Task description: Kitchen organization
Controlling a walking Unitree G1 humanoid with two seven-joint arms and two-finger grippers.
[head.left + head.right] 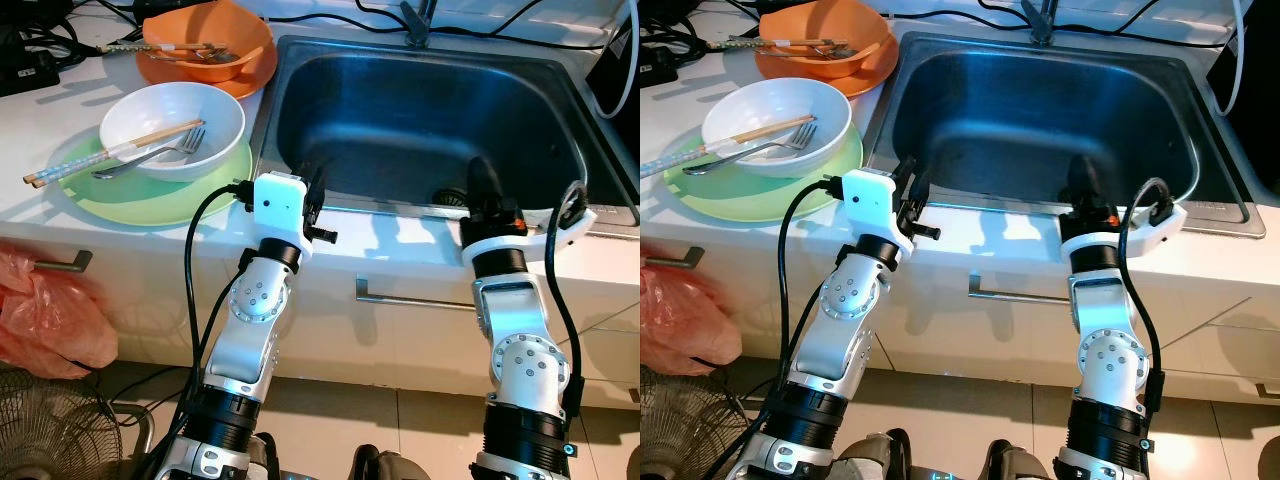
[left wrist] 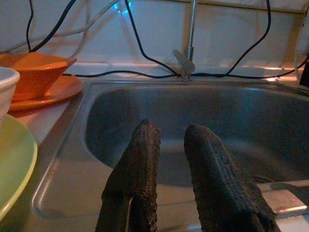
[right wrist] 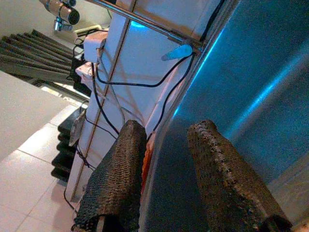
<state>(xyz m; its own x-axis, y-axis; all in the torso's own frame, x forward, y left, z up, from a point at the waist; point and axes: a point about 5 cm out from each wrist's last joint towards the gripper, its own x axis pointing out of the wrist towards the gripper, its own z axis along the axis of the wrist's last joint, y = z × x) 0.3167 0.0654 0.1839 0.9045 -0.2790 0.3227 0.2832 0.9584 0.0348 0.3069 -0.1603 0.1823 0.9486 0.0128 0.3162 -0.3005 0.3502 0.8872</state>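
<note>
A white counter point(image 1: 60, 215) holds a steel sink point(image 1: 420, 110), its basin bare, with a faucet point(image 1: 415, 20) and black cables point(image 2: 140, 48) at the back wall. Both pincers rest over the sink's front rim: the left gripper point(image 2: 171, 145) released, its 2 fingers apart around nothing; the right gripper point(image 3: 166, 140) likewise parted and bare. Left of the left gripper, a white bowl point(image 1: 172, 125) with chopsticks point(image 1: 110, 153) and a fork point(image 1: 155, 158) sits on a green plate point(image 1: 150, 195). Beyond, an orange bowl point(image 1: 210, 40) on an orange plate point(image 1: 255, 75) holds utensils. Below: drawer handles, a red bag point(image 1: 45, 320), a fan point(image 1: 50, 430).
</note>
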